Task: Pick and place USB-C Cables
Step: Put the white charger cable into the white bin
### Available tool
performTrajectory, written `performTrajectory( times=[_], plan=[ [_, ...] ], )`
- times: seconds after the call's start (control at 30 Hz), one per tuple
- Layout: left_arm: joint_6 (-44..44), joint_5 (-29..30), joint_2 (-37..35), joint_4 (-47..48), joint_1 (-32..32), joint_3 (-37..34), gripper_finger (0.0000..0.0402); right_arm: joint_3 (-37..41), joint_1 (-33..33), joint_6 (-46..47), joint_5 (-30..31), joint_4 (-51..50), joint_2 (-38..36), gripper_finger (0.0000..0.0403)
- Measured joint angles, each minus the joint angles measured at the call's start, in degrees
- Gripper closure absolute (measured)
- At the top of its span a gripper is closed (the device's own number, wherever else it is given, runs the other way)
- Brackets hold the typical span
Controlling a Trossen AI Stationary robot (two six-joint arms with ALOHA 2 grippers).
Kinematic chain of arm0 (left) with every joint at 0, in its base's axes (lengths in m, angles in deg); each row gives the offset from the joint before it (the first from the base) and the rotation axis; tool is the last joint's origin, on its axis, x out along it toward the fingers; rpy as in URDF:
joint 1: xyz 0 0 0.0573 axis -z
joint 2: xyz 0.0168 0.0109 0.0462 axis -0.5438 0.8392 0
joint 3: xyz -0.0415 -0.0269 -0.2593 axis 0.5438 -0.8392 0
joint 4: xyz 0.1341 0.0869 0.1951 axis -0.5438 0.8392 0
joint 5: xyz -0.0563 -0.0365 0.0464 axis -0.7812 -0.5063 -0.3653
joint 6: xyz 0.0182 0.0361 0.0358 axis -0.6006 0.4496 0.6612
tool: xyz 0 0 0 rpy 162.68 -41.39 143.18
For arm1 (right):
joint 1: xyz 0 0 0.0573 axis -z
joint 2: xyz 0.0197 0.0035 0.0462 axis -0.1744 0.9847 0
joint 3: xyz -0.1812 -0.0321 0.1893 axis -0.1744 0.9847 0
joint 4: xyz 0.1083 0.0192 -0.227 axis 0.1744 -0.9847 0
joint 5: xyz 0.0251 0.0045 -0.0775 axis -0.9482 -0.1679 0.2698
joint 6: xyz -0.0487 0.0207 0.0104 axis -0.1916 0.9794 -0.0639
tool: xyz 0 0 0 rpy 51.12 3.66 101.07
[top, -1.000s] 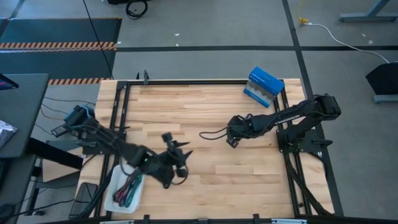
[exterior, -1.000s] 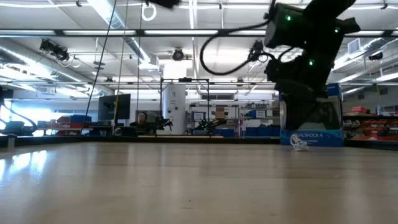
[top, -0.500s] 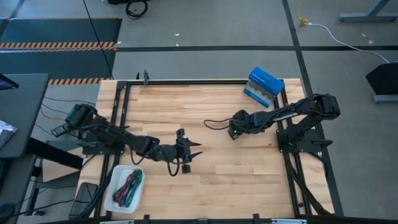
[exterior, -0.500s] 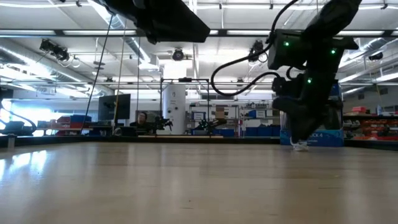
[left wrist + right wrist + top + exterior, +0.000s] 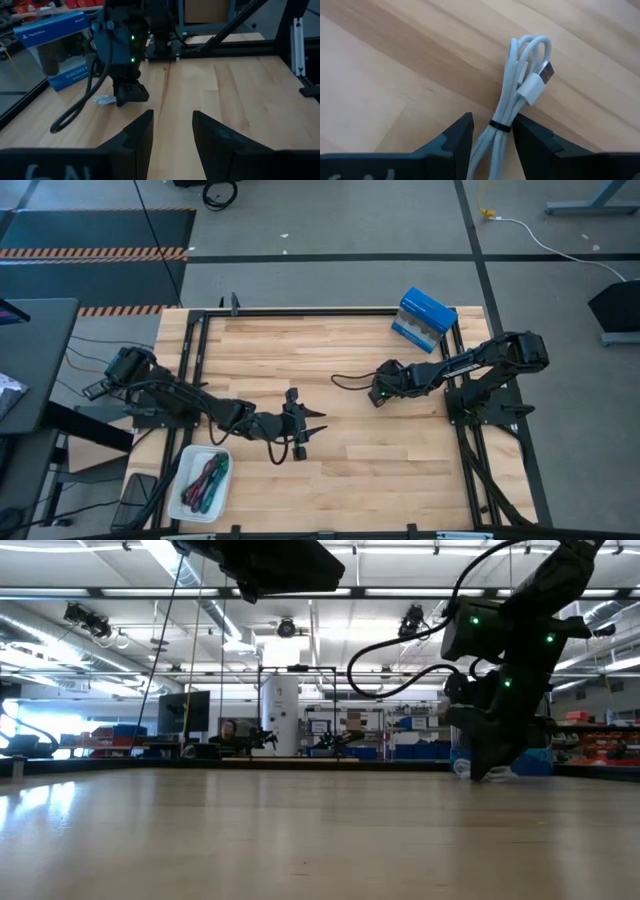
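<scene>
A white USB-C cable bundle (image 5: 517, 85), bound by a black tie, lies flat on the wooden table at the right. My right gripper (image 5: 492, 137) is open and points steeply down over it, one finger on each side of the bundle's tied end. The left wrist view shows that gripper (image 5: 127, 94) low at the table with the white cable (image 5: 104, 100) beside it. My left gripper (image 5: 303, 426) hangs open above the table's middle with nothing between its fingers (image 5: 137, 132). Several coloured cable bundles (image 5: 204, 480) lie in the white tray (image 5: 184, 505) at the near left.
A blue-and-white box (image 5: 425, 318) stands at the far right corner, just beyond my right gripper. A black frame (image 5: 190, 380) runs around the table's edges. Bare wood lies between the two grippers and along the near edge.
My left gripper has swung from beside the tray toward the table's middle and right, tipping closer to level, then stopped. My right gripper has sunk onto the white cable, shifting slightly toward the table's right and rolling a little.
</scene>
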Motion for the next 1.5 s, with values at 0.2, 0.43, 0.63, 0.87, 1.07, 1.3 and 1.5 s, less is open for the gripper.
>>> performTrajectory(
  times=[0.2,0.43,0.63,0.87,1.07,1.3,1.5],
  plan=[
    [0.0,0.0,0.0,-1.2,0.2,0.0,0.0258,0.0,-1.2,-4.1,0.1,0.8,0.1,0.0312],
    [-0.3,-0.2,0.0,-1.1,1.5,0.0,0.0258,0.2,-3.6,-9.4,0.2,3.8,0.2,0.0364],
    [-3.1,-0.2,0.0,1.6,1.6,0.0,0.0258,0.3,-7.2,-14.9,-2.5,12.8,0.4,0.0364],
    [-3.0,4.9,0.0,2.9,1.3,0.0,0.0257,0.3,-13.2,-25.2,-4.5,30.4,0.2,0.0364],
    [-4.5,9.8,-0.1,5.2,1.8,0.0,0.0244,0.2,-18.4,-31.5,-6.8,38.7,-2.2,0.0364],
    [-10.1,8.8,-0.1,8.1,1.5,0.0,0.0175,0.2,-21.9,-36.1,-7.7,44.2,-6.9,0.0364],
    [-10.3,3.1,-0.1,4.8,1.2,0.0,0.0117,0.2,-21.9,-38.8,-10.2,48.2,-8.7,0.0364]
  ],
)
